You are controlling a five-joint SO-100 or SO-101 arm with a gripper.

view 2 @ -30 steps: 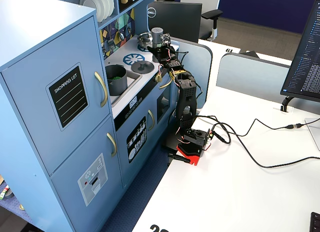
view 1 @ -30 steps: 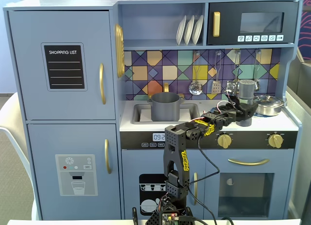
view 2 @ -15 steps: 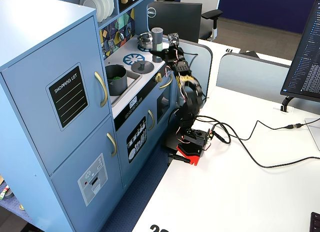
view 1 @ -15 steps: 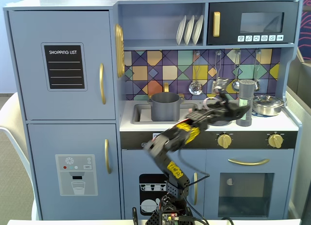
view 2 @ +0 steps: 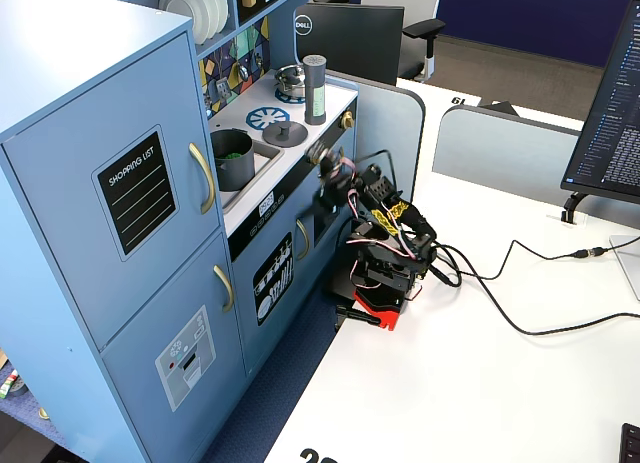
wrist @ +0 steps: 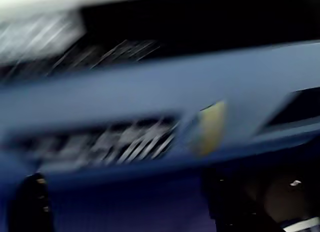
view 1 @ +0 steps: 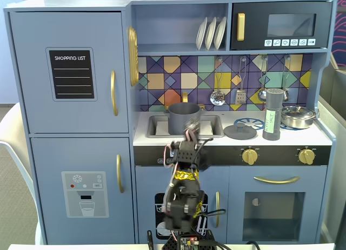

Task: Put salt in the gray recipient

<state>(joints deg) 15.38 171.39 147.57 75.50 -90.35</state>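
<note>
Centre-right of a fixed view, on toy kitchen counter: salt [view 1: 272, 117], tall dark-gray shaker w/ pale green label, upright, untouched, beside steel pan [view 1: 298, 116] at far right and flat knobbed lid [view 1: 240, 131] to its left.
Centre of same view, in sink: gray recipient [view 1: 184, 117], upright, well apart from salt; green contents show inside it in the other fixed view [view 2: 233, 148].
Lower centre: arm folded low in front of the cabinet, gripper [view 1: 188, 132] raised to about counter-edge height, below recipient, holding nothing. Finger spread: cannot tell, blurred in both fixed views.
Wrist view: motion-smeared; blue cabinet panel and a yellowish knob [wrist: 210, 128] only; no task items.
Step (est.): approach phase, pick not yet begun.
Next move needs: swing toward right of frame, rise above counter, fingers wide around shaker body mid-height, clearing lid and pan.
</note>
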